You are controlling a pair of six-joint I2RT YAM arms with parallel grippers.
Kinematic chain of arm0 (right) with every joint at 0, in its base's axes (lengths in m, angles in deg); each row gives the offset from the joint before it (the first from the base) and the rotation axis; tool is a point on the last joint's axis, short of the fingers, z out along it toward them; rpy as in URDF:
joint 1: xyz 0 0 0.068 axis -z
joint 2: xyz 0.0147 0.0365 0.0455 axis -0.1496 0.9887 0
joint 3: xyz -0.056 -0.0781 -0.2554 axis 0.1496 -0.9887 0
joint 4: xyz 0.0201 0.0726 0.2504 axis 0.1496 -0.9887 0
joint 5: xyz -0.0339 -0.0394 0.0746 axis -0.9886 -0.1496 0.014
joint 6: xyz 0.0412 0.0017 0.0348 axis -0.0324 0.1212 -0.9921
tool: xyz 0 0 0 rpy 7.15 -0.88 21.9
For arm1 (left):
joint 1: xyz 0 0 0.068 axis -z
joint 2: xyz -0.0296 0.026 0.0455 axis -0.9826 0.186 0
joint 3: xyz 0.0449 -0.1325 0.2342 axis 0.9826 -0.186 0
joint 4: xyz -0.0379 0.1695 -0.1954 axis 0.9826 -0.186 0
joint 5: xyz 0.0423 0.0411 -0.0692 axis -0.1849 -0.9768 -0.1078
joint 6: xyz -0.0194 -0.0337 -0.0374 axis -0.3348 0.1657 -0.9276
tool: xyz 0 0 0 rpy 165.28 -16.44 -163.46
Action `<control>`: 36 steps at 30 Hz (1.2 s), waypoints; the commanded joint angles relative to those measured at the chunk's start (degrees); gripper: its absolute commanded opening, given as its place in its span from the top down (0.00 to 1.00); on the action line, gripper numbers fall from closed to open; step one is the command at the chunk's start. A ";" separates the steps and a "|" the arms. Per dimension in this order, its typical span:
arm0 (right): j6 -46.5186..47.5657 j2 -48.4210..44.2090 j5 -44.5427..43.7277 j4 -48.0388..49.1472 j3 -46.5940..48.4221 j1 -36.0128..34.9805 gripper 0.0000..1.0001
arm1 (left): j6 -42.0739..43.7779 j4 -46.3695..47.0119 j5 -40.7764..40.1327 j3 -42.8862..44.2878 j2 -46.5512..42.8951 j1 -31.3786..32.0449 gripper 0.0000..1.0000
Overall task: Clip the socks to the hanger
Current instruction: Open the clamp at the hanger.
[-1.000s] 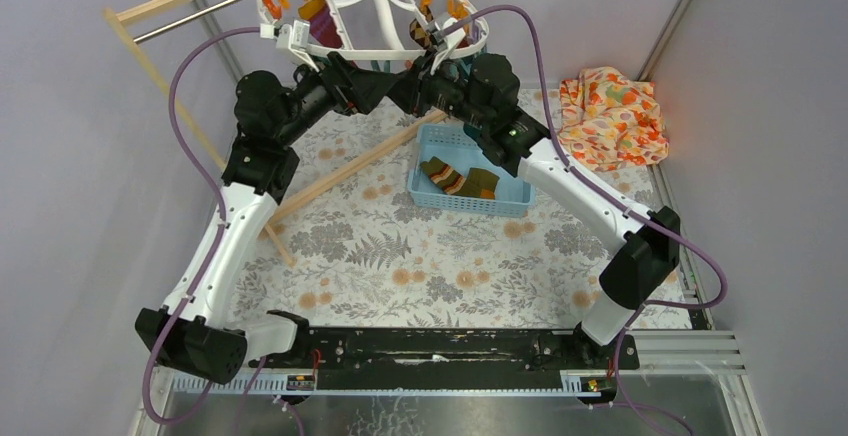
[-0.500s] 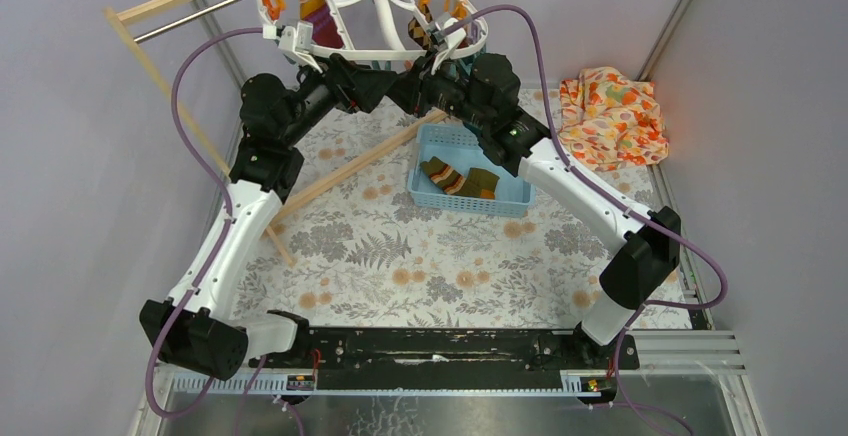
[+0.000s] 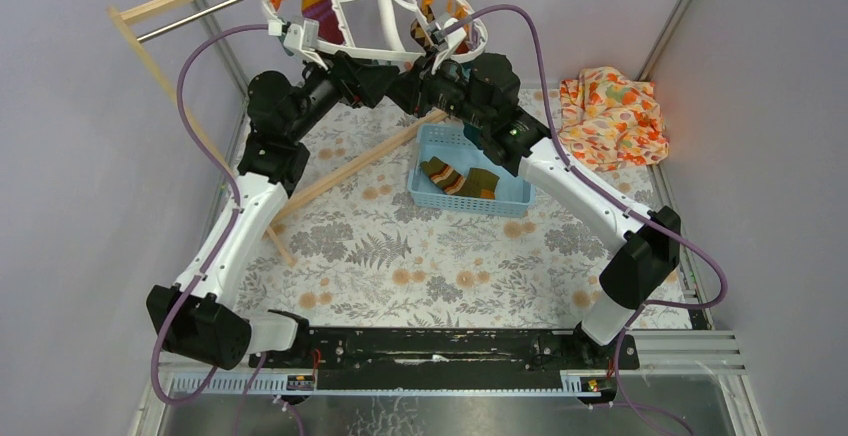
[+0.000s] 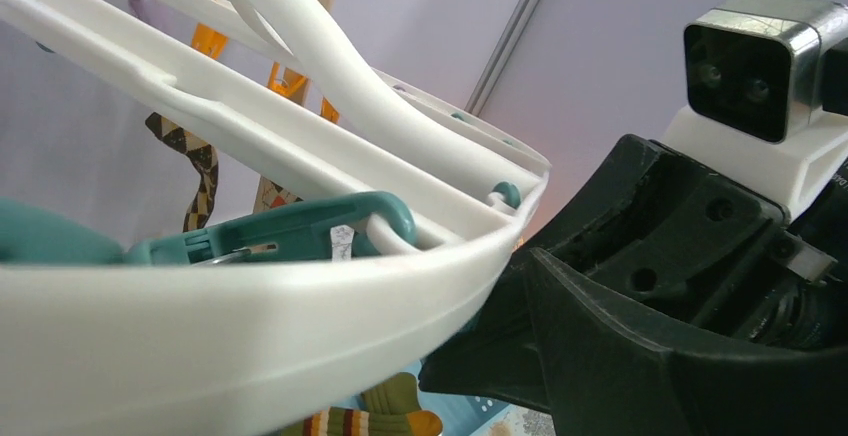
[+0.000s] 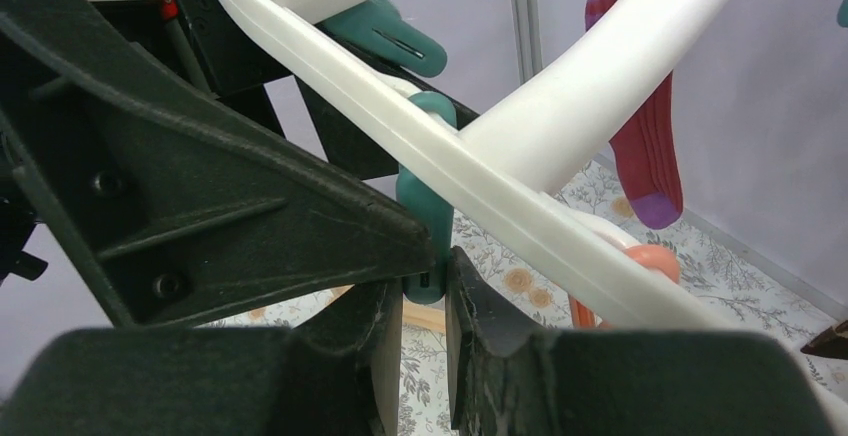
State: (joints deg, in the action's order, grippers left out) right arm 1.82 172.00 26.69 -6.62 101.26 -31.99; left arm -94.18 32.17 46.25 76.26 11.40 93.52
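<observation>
The hanger (image 4: 250,346) is up at the far end of the table (image 3: 400,246), between your two arms and beside the wooden rack (image 3: 165,1) with its metal bar. Your right hand (image 5: 425,301) has its two black fingers pressed together on the lower end of a teal clip (image 5: 425,216), which hangs from the white ring. The clip's tail sits squeezed in the narrow gap between the fingertips. Your left hand (image 3: 305,46) is at the ring's left near edge. Its wrist view is filled by the white rim at very close range and its fingers don't show, but it is spread wide, not gripping the ring. A maroon sock (image 5: 650,146) with a purple toe hangs from the ring behind the right hand, just above a pink clip (image 5: 650,261). An argyle-patterned sock (image 4: 195,171) hangs on the ring's far side in the left wrist view. Two more socks lie below on the table in the blue basket (image 3: 465,204). These are a plainer olive sock (image 3: 440,173) and an olive striped sock (image 3: 483,184), lying side by side and touching. The orange floral cloth (image 3: 610,116) lies bunched at the table's far right corner, well apart from the basket.
</observation>
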 commanded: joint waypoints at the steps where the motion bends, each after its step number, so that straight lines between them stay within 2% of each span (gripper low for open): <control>1: -0.22 -0.23 2.42 1.78 2.57 -0.46 1.00 | 0.28 2.98 0.92 1.77 1.57 0.30 0.18; 8: -0.34 -0.12 2.55 1.95 2.34 -0.51 1.00 | -0.55 3.84 1.03 1.72 1.31 0.35 0.32; 13: -0.34 -0.02 2.81 2.04 2.24 -0.50 1.00 | -1.10 5.74 0.46 0.20 -0.19 0.35 0.47; 19: -0.46 0.45 3.00 1.87 2.27 -0.52 1.00 | -1.66 7.12 0.49 -0.25 -0.61 0.29 0.50; 23: -0.37 0.52 3.12 1.86 2.18 -0.49 1.00 | -2.05 7.60 0.13 -0.68 -1.03 0.28 0.70; 26: -0.41 0.65 3.15 1.85 2.09 -0.52 1.00 | -2.69 7.59 -0.55 -0.81 -1.24 0.26 0.96; 27: -0.34 0.66 3.08 1.77 2.10 -0.51 1.00 | -2.68 7.64 -0.45 -0.90 -1.30 0.26 1.00; 34: -0.11 0.49 2.95 1.74 2.01 -0.45 1.00 | -3.24 7.97 0.36 -1.01 -1.50 0.15 1.00; 36: -0.03 0.31 3.06 1.84 1.86 -0.47 0.86 | -2.96 7.70 0.38 -1.01 -1.41 0.17 1.00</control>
State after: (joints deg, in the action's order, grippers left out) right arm 0.92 172.29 27.92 -5.71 101.68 -31.88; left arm -96.56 37.11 46.76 75.36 11.27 93.65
